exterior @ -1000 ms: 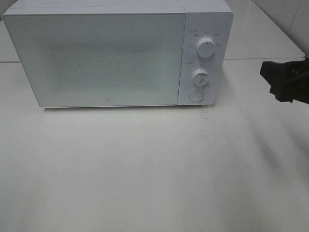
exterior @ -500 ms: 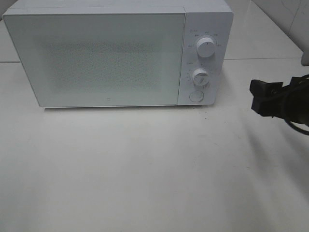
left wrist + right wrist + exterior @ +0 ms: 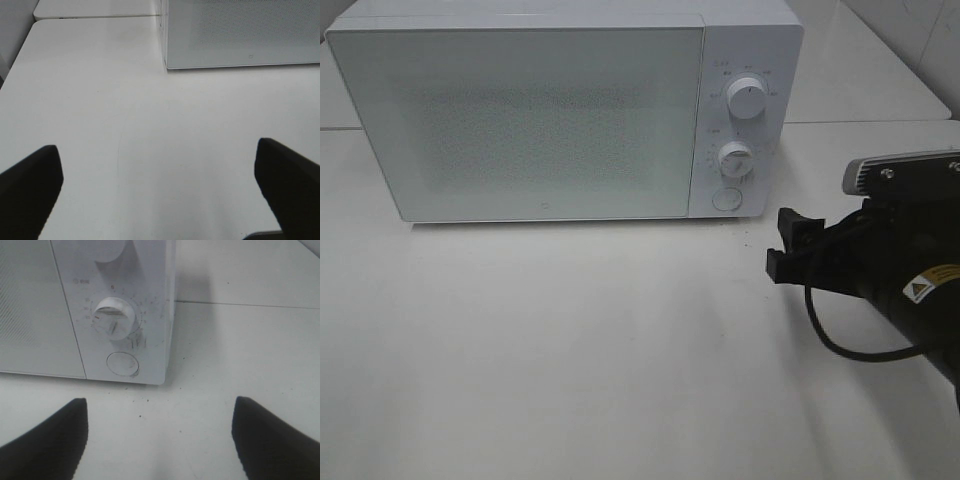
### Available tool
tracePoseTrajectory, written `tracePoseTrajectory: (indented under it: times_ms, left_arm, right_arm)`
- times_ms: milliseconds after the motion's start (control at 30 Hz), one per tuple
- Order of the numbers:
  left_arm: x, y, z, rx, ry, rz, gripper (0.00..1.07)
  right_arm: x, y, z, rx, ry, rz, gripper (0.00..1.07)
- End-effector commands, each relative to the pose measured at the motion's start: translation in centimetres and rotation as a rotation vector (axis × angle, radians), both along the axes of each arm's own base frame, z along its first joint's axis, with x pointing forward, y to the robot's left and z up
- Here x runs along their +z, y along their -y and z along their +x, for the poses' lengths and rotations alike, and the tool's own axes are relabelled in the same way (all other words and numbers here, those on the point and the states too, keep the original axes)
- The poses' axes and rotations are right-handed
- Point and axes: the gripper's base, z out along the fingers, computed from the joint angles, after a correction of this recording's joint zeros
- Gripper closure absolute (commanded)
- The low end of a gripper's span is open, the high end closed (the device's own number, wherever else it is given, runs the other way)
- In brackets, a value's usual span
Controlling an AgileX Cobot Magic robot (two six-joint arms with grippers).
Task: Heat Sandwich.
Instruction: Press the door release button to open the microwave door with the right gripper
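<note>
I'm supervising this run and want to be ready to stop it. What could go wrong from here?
The right claw, open, faces the microwave's control panel, where the round button sits close under the lower knob; a push aimed slightly off might turn the knob instead.
The door is shut and no sandwich shows in any view, so I cannot tell whether anything is inside before heating starts.

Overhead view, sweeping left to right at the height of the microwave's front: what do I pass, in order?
The microwave door → control panel with two knobs and a round button → right gripper, open, holding nothing.
</note>
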Motion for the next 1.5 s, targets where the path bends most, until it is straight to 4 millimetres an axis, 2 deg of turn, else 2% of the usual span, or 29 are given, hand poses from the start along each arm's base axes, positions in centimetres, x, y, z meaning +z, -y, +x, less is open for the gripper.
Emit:
tracePoseTrajectory:
  times_ms: [33, 367, 767, 933, 1067, 1100, 1133, 1233, 1267, 1333, 1400, 1433, 1467, 1500]
  left_arm:
    - [0.0, 0.0, -0.3, 0.0, 0.04, -0.002, 0.03]
    - [0.0, 0.0, -0.3, 0.0, 0.04, -0.002, 0.03]
    - [0.0, 0.0, -0.3, 0.0, 0.04, -0.002, 0.03]
    - [0.0, 0.0, -0.3, 0.0, 0.04, -0.002, 0.03]
    - [0.0, 0.0, -0.3, 0.0, 0.04, -0.002, 0.03]
    - [0.0, 0.0, -0.3, 0.0, 0.04, -0.002, 0.03]
    - [0.0, 0.0, -0.3, 0.0, 0.04, -0.002, 0.03]
    - [0.0, 0.0, -0.3, 0.0, 0.04, -0.002, 0.03]
    - [0.0, 0.0, -0.3, 0.0, 0.04, -0.002, 0.03]
    - [0.0, 0.0, -0.3, 0.0, 0.04, -0.002, 0.03]
    - [0.0, 0.0, -0.3, 0.0, 0.04, -0.002, 0.03]
    - [0.0, 0.0, -0.3, 0.0, 0.04, -0.002, 0.03]
    - [0.0, 0.0, -0.3, 0.0, 0.04, -0.002, 0.03]
    - [0.0, 0.0, -0.3, 0.0, 0.04, -0.002, 0.03]
  right_arm:
    - [-0.2, -1.6, 0.2, 0.003, 0.012, 0.007, 0.31]
    - [-0.7, -4.4, 0.7, 0.045, -0.017, 0.026, 0.31]
    - [-0.8, -4.3, 0.6, 0.006, -0.034, 0.049, 0.31]
    - [-0.8, -4.3, 0.6, -0.029, -0.047, 0.149, 0.31]
    - [-0.8, -4.3, 0.6, -0.12, -0.079, 0.409, 0.31]
    - [-0.8, -4.3, 0.6, -0.12, -0.079, 0.409, 0.31]
    - [-0.8, -4.3, 0.6, -0.166, -0.095, 0.547, 0.31]
    - [-0.8, -4.3, 0.6, -0.236, -0.12, 0.745, 0.31]
    - [-0.8, -4.3, 0.6, -0.236, -0.12, 0.745, 0.31]
    - [-0.8, -4.3, 0.6, -0.309, -0.145, 0.957, 0.31]
    - [-0.8, -4.3, 0.6, -0.356, -0.161, 1.088, 0.31]
    - [-0.8, -4.3, 0.6, -0.356, -0.161, 1.088, 0.31]
    - [-0.8, -4.3, 0.6, -0.4, -0.176, 1.213, 0.32]
    - [-0.8, -4.3, 0.6, -0.419, -0.182, 1.266, 0.32]
